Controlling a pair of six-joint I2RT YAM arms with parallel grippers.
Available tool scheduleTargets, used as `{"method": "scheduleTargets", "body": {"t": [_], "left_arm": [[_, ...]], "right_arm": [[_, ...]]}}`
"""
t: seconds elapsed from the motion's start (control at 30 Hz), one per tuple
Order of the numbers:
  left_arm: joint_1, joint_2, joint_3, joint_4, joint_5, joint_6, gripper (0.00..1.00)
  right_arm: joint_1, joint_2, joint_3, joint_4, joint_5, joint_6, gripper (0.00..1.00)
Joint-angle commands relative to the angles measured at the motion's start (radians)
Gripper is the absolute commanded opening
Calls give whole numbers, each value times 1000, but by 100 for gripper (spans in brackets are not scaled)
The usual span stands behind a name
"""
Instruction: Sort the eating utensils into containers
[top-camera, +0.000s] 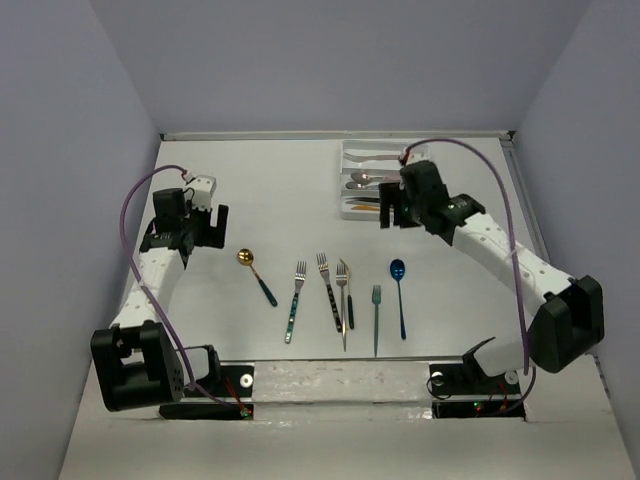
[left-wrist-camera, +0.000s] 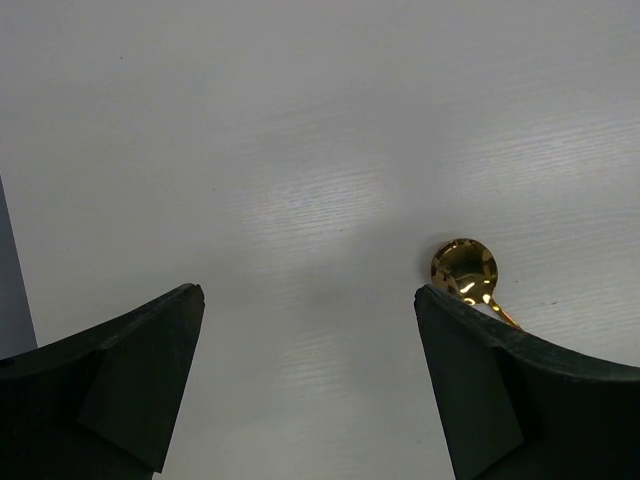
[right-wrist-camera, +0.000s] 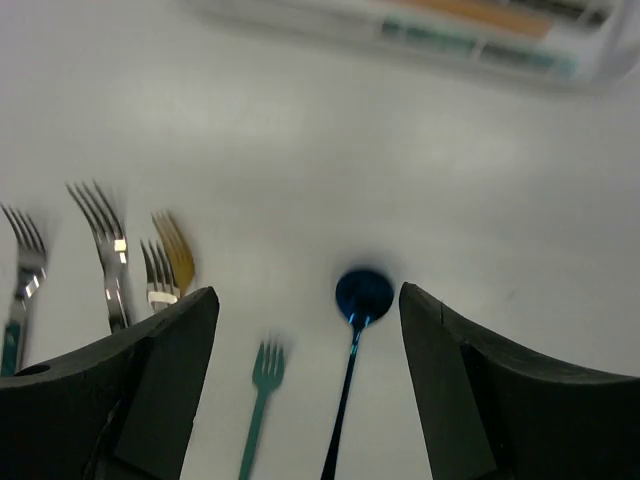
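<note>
**Q:** How is your left arm set?

**Me:** It rises from the near-left corner and runs along the left edge of the desk (top-camera: 280, 180). The wrist is bent down. My left gripper (top-camera: 207, 232) hangs above bare desk with its fingers spread wide and nothing between them.

**Q:** What lies loose, and how many?

**Me:** Seven pieces lie in a row across the middle, toward the near edge. That is two spoons and five forks. Leftmost is a gold spoon (top-camera: 245, 259), its bowl just beside my left gripper's right finger in the wrist view. Then come a teal-handled fork (top-camera: 294, 300), a black-handled fork (top-camera: 327, 285), and a silver fork (right-wrist-camera: 153, 272) with a gold fork (right-wrist-camera: 178, 255). Those two lie so close that I cannot tell whether they touch. After them come a teal fork (top-camera: 376, 318) and a blue spoon (top-camera: 398, 270).

**Q:** And your right arm?

**Me:** It reaches from the near-right corner diagonally toward the far edge. My right gripper (top-camera: 397, 218) is wide open and empty, at the near end of the white tray (top-camera: 360, 147).

**Q:** What does the tray hold?

**Me:** Several utensils, but they are too blurred to count. There is one tray, toward the far-right corner.
</note>
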Motion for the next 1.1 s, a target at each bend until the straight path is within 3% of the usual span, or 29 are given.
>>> {"method": "scheduleTargets", "body": {"t": [0.0,0.23,0.57,0.77,0.83,0.87,1.07], "left_arm": [[3,-70,9,-9,58,10,99],[3,-102,6,-11,53,12,99],[10,-105,5,-11,30,10,99],[14,-94,5,-11,30,9,99],[14,-91,5,-11,30,9,99],[14,-93,5,-11,30,9,99],[17,-90,5,-11,27,9,99]], "right_arm": [[120,-37,-176,-301,-4,304,78],[120,-48,-371,-201,-52,367,75],[120,277,-345,-115,37,318,67],[120,290,-351,-102,60,332,17],[120,269,-349,-111,96,325,9],[120,262,-345,-118,110,321,0],[120,198,-204,-235,254,254,0]]}}
